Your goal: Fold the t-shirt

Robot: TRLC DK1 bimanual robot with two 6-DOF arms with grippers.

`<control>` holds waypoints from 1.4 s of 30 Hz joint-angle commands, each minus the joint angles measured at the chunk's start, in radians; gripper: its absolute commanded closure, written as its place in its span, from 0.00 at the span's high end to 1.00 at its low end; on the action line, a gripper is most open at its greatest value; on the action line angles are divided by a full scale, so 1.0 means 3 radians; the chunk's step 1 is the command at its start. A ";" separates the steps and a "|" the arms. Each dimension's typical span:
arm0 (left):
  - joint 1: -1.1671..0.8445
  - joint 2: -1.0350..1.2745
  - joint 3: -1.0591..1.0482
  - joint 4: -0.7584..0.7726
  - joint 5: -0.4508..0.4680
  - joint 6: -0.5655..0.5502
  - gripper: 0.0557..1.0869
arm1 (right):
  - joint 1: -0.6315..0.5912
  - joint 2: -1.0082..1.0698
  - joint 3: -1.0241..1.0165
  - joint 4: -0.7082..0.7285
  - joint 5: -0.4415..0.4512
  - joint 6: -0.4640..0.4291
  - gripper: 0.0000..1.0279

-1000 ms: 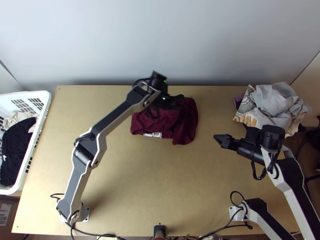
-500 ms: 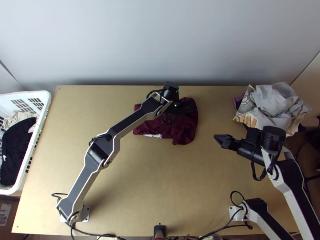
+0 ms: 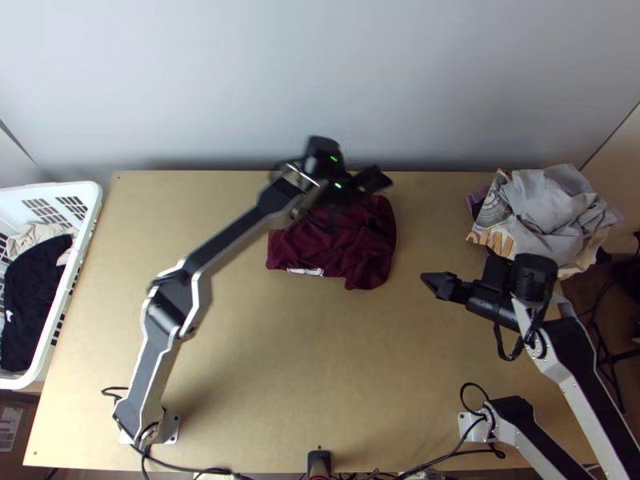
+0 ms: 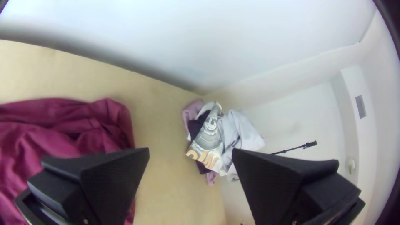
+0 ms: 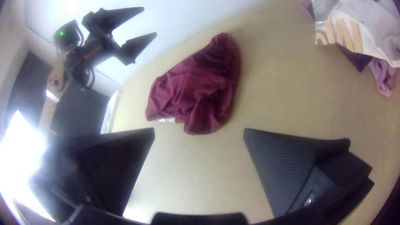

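Observation:
In the top view my left gripper [image 3: 373, 181] is over the far part of the dark red t-shirt [image 3: 352, 252], which lies bunched near the table's far edge with a bit of white print at its near side. The left wrist view has my left gripper [image 4: 190, 151] open, nothing between its fingers, and the shirt [image 4: 62, 129] beside it. My right gripper [image 3: 436, 282] stands to the right of the shirt, apart from it. Seen from its own wrist, the right gripper [image 5: 199, 130] is open and holds nothing; the shirt [image 5: 196, 85] lies beyond.
A pile of grey, white and purple clothes [image 3: 552, 208] lies at the table's far right. At the left edge stands a white basket [image 3: 90, 210] with dark and light cloth in it. A wall [image 3: 320, 80] rises behind the wooden table [image 3: 320, 376].
My left gripper first moved right and nearer over the shirt, then back toward the wall. The right gripper has shifted slightly left. The shirt's left part looks drawn in slightly to the right.

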 commanded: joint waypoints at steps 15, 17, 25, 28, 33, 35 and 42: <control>0.1606 -0.1982 -0.1626 -0.1169 0.0096 0.1479 0.94 | 0.0054 0.2299 0.0147 0.1742 -0.0264 0.0647 0.96; 0.1755 -0.2156 -0.1795 -0.1169 0.0142 0.1494 0.94 | 0.0059 0.2565 0.0342 0.1813 -0.0341 0.0718 0.96; 0.2036 -0.2504 -0.2127 -0.1169 0.0167 0.1504 0.94 | 0.0135 0.3173 0.0843 0.1824 -0.0474 0.0723 0.96; 0.2123 -0.2622 -0.2209 -0.1169 0.0167 0.1499 0.94 | 0.0146 0.3286 0.0914 0.1824 -0.0494 0.0718 0.96; 0.2235 -0.2826 -0.2383 -0.1159 0.0167 0.1514 0.94 | 0.0299 0.3654 0.1267 0.1829 -0.0535 0.0718 0.96; 0.2261 -0.2862 -0.2413 -0.1144 0.0167 0.1514 0.94 | 0.0350 0.3715 0.1359 0.1829 -0.0540 0.0718 0.96; 0.2363 -0.2990 -0.2531 -0.1139 0.0167 0.1586 0.94 | 0.0616 0.4109 0.2167 0.1486 -0.0596 0.0836 0.93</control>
